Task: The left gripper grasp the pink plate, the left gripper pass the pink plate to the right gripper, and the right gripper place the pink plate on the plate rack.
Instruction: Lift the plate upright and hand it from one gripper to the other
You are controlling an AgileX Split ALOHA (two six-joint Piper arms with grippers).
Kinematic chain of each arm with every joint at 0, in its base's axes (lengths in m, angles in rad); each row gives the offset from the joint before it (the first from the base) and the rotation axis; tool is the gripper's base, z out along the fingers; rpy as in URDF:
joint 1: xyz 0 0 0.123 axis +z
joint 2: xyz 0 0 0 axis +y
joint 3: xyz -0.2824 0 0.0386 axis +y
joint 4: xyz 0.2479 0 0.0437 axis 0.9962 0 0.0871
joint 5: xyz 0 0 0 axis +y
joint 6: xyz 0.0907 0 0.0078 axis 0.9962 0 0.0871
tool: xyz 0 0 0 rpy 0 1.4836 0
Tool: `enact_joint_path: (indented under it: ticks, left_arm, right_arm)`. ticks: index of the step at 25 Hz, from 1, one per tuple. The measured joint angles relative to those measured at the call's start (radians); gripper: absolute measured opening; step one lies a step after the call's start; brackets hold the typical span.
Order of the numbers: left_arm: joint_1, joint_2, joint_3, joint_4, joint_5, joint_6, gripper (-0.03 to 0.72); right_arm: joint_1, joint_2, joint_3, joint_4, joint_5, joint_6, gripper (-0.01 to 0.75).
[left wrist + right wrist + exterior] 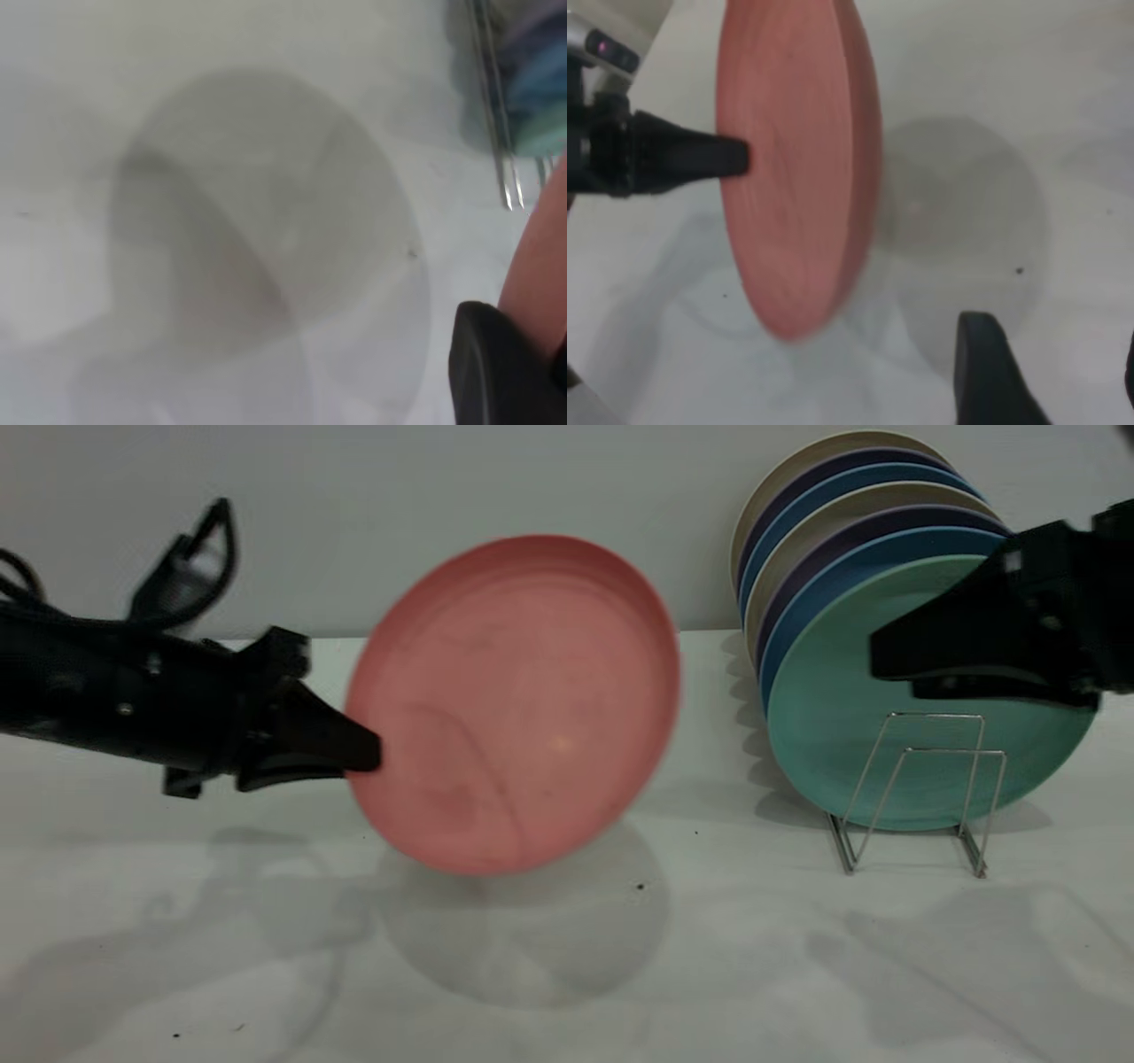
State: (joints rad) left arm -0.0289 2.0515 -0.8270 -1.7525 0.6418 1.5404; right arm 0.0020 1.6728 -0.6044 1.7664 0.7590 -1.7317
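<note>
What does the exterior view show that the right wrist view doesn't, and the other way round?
Only the exterior view shows the plate rack with its mint-green plate and the plates behind. Only the right wrist view shows the right gripper open, with bare table between its fingers. Both show the left gripper clamped on the pink plate, held upright above the table.

Plain grey wall [443,478], white table [567,957]

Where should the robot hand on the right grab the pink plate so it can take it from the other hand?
Probably the rim on the side facing the plate rack. The pink plate hangs on edge above the table, and the left gripper pinches its opposite rim, so that side is free. The right gripper, fingers open, could come straight across from the rack side and close one finger on each face.
</note>
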Motion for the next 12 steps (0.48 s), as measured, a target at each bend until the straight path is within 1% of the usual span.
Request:
enact_joint_path:
  ticks: [4,12]
  left_arm:
    - [-0.063,0.0,0.0,0.0,-0.025,-0.001,0.014]
    - [-0.149,-0.001,-0.012,0.0,-0.056,-0.016,0.014]
  right_arm:
    - [0.0,0.069,-0.03,0.001,0.064,-0.005,0.393]
    - [0.0,0.093,-0.031,0.001,0.076,-0.017,0.393]
